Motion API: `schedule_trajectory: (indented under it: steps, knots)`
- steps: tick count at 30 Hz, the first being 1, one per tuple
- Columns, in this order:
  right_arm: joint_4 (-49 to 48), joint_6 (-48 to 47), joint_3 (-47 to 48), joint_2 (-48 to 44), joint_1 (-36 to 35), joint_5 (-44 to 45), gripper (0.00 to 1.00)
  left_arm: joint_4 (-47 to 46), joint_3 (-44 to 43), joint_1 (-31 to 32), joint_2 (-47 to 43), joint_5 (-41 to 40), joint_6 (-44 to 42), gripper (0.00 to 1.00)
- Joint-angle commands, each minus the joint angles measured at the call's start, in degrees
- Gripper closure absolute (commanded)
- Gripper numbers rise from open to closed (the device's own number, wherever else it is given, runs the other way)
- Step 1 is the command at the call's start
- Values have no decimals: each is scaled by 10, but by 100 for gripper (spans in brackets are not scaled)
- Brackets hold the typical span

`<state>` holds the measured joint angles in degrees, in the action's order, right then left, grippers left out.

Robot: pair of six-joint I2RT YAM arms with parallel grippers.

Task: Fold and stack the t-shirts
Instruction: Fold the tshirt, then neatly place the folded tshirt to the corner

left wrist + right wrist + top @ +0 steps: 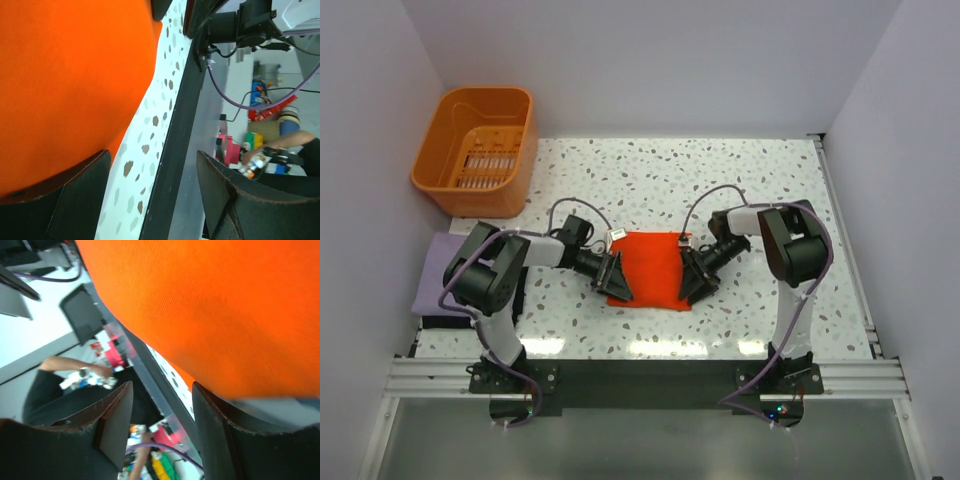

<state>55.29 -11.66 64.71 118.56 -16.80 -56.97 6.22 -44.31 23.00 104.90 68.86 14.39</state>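
The orange-red t-shirt [651,266] lies as a flat folded rectangle in the middle of the table. My left gripper [616,280] is low at its left edge and my right gripper [693,278] is at its right edge. In the left wrist view the orange-red t-shirt [70,80] fills the left side, and the left gripper [152,192] is open with speckled table and the black rail between its fingers [70,200]. Seen from the right wrist, the orange-red t-shirt [215,310] spans the top. The right gripper [162,417] is closing, half open and empty. The lavender t-shirt [432,280] lies at the table's left edge, partly behind the left arm.
An orange slotted basket [478,150] stands at the back left. The table's black front rail [175,150] runs close to the left gripper. White walls enclose the table on three sides.
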Motion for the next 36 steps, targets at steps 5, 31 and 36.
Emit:
schedule_trajectory:
  steps: [5,31,36]
  knots:
    - [40,-22,106,-142,10,73,48,134,-10,-101,-208,-92,-107,23]
    - [-178,5,256,-41,-465,537,62,244,-7,-257,-239,-305,28,19]
    - [-209,2,221,-23,-467,559,63,234,5,-257,-239,-307,33,18]
